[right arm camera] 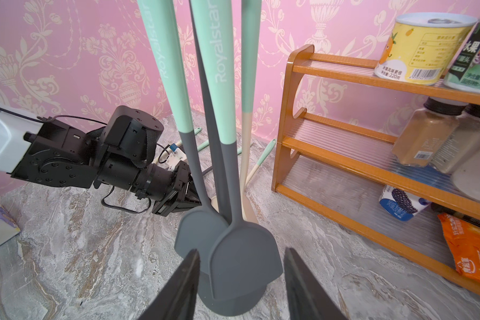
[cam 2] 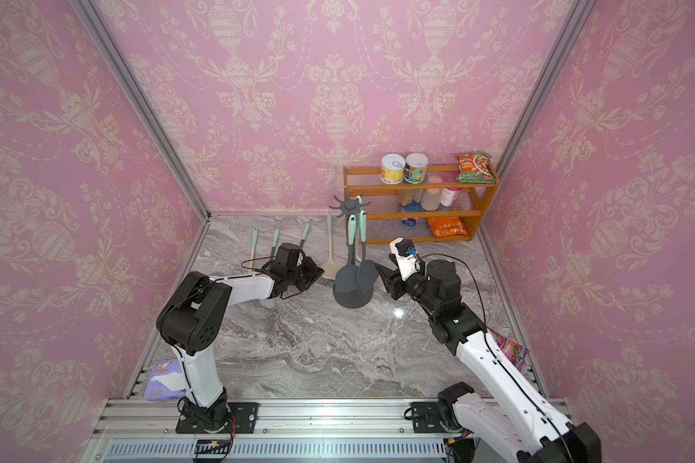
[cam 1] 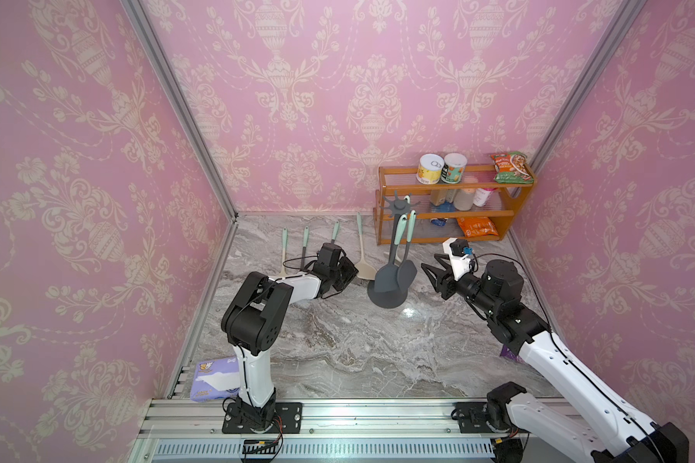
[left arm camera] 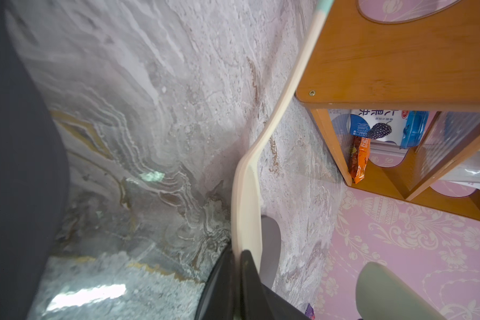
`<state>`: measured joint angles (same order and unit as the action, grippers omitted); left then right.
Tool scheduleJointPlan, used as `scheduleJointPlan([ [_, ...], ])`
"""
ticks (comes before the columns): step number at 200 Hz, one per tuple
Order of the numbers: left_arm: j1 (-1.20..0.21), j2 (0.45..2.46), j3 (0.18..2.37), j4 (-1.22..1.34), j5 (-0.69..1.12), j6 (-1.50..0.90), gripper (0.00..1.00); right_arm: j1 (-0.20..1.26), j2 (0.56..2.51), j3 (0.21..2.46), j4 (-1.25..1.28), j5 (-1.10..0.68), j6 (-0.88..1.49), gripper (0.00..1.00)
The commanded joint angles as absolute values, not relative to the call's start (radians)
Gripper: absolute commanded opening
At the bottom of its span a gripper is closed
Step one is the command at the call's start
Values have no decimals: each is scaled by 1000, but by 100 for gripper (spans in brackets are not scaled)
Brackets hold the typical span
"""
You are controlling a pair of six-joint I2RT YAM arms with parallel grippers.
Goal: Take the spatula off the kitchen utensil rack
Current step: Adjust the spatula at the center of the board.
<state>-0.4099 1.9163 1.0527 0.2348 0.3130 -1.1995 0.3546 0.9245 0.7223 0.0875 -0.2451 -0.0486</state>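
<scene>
We see a grey marble-patterned table (cam 1: 338, 340) closed in by pink wallpaper walls (cam 1: 338, 100). At the centre of the frame stands the dark grey kitchen utensil rack (cam 1: 390, 300). The dark grey spatula with mint handle (right arm camera: 244, 263) hangs on it. The right gripper (right arm camera: 241, 250) stands parted and empty, just beside its blade. The left gripper (left arm camera: 237, 257) is closed at the cream spatula (left arm camera: 247, 199); a pinch we cannot confirm. The left arm (cam 1: 257, 304) hides the heads of three lying utensils (cam 1: 305, 234).

Matt spatula (left arm camera: 247, 199), glossy marble tbl (cam 1: 338, 340), wood shelf (cam 1: 478, 213)
</scene>
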Motion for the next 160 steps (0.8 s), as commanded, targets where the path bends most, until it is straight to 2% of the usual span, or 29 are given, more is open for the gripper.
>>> scheduleJointPlan([
  [1, -412, 1940, 1070, 183, 319, -1161, 0, 350, 900, 718, 81, -229, -55, 52],
  [89, -260, 1906, 1094, 21, 486, -1009, 0, 349, 897, 724, 85, -228, -52, 51],
  [160, -243, 1942, 1108, 28, 532, -1011, 0, 350, 892, 729, 70, -227, -49, 51],
])
